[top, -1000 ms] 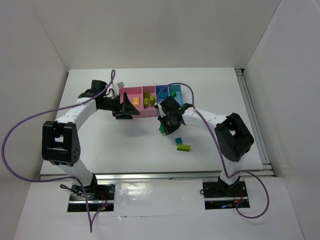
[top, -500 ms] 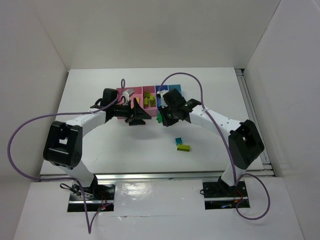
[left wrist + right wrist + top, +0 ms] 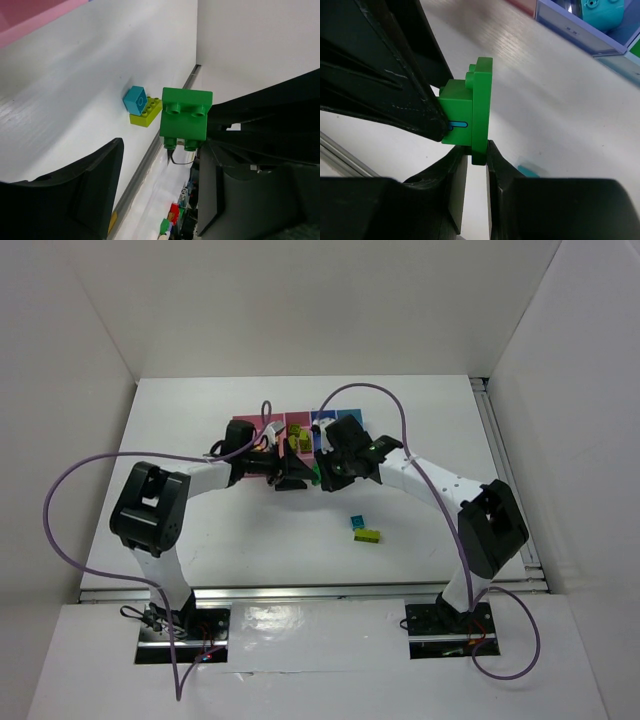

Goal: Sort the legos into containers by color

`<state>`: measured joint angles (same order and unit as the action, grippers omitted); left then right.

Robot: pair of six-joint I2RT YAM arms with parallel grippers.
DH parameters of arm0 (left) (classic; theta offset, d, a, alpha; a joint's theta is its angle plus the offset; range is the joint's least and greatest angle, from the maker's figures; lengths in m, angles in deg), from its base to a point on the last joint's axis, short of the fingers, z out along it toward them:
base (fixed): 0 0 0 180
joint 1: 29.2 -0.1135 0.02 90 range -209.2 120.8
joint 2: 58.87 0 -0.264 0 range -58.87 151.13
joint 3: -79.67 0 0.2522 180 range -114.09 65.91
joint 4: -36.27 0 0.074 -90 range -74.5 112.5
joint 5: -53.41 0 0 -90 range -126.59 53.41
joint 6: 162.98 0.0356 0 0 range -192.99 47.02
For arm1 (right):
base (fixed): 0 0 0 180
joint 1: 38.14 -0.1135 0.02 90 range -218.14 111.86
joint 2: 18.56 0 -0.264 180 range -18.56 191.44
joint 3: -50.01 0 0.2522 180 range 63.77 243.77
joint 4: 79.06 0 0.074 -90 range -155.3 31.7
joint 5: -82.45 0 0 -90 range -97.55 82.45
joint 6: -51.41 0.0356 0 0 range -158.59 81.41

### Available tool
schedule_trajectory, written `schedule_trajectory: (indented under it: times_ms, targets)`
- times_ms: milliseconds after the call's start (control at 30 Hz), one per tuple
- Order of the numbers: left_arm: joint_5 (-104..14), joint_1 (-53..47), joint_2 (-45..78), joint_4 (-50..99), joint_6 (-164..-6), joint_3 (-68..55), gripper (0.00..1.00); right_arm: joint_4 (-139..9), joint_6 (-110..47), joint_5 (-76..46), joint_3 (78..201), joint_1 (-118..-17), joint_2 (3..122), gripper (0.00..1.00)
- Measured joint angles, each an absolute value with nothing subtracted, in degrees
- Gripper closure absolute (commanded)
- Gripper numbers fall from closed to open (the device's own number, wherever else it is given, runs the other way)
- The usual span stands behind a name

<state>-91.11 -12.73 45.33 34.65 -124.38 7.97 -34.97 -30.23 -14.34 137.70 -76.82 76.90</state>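
Note:
A dark green lego (image 3: 470, 116) is pinched upright in my shut right gripper (image 3: 476, 156), just in front of the containers (image 3: 300, 422). In the top view this green lego (image 3: 316, 477) sits between the right gripper (image 3: 327, 471) and my left gripper (image 3: 297, 477). The left gripper (image 3: 161, 167) is open, and the green lego (image 3: 184, 119) hangs just ahead of its gap. One black left finger (image 3: 395, 95) is near the brick's side. A cyan lego (image 3: 358, 521) and a lime lego (image 3: 368, 535) lie together on the table. Yellow and lime legos (image 3: 297, 440) lie in a pink bin.
The bin row runs pink, pink, blue-violet (image 3: 322, 419), light blue (image 3: 351, 418); the left arm hides part of the left pink bin. A cyan brick (image 3: 600, 10) lies in the blue-violet bin (image 3: 580, 37). White walls enclose the table on three sides.
My left arm has swung right from the pink bins until its open fingers flank the green lego. The right gripper lifted that lego off the table, then held still.

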Motion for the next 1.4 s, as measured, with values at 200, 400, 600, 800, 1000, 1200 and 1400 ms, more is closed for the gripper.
schedule_trajectory:
  times_ms: [200, 400, 600, 800, 1000, 1200, 1400]
  targets:
    - [-92.0, -12.2, 46.6, 36.0, -124.4, 6.2, 0.38, -34.5, -30.1, -14.5, 138.6, -76.8, 76.9, 1.00]
    - [-93.3, -12.0, 47.6, 37.6, -125.3, 5.0, 0.51, -34.0, -30.1, -14.5, 139.5, -76.7, 76.9, 1.00]
    - [-94.5, -11.8, 48.0, 38.0, -125.4, 4.4, 0.93, -33.5, -30.0, -14.4, 139.7, -76.6, 77.2, 1.00]
    - [-94.9, -11.9, 49.4, 35.4, -123.9, 1.6, 1.00, -33.5, -28.9, -13.1, 140.0, -76.2, 77.3, 1.00]
    - [-95.0, -12.8, 49.5, 34.6, -122.7, 1.4, 1.00, -35.1, -25.6, -14.4, 139.5, -74.9, 77.3, 1.00]
    - [-94.1, -15.0, 49.4, 32.1, -121.1, 1.4, 1.00, -38.3, -21.9, -14.5, 139.4, -71.2, 77.5, 1.00]
    - [-92.9, -17.1, 48.9, 28.5, -119.5, 0.9, 1.00, -40.0, -20.1, -11.5, 140.1, -67.7, 78.6, 1.00]
